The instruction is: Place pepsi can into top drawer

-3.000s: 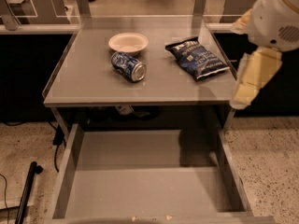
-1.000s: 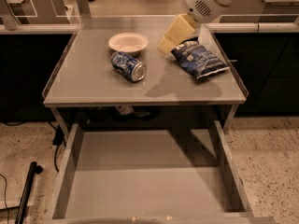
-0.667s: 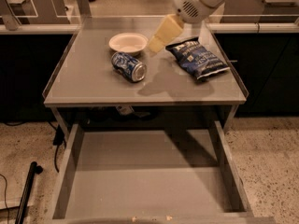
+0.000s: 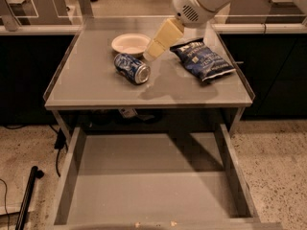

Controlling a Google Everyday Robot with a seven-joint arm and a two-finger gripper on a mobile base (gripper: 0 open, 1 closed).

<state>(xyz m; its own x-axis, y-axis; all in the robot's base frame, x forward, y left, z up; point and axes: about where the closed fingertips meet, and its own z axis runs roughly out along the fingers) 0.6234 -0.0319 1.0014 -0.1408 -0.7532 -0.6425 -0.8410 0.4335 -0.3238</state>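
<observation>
The pepsi can [image 4: 132, 68] lies on its side; the gripper [image 4: 152, 51] hovers just beyond it, open or closed I cannot tell. Probably light, smooth and roll-prone: pinch its mid-body.

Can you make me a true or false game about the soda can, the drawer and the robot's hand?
1. The pepsi can lies on its side on the grey table. True.
2. The top drawer is pushed shut. False: it is pulled open below the table.
3. The gripper is over the table, between the white bowl and the chip bag. True.
4. The pepsi can is already inside the top drawer. False: it is on the table, just in front of the white bowl.
5. The chip bag sits in the white bowl. False: it lies flat on the table, apart from the bowl.
</observation>
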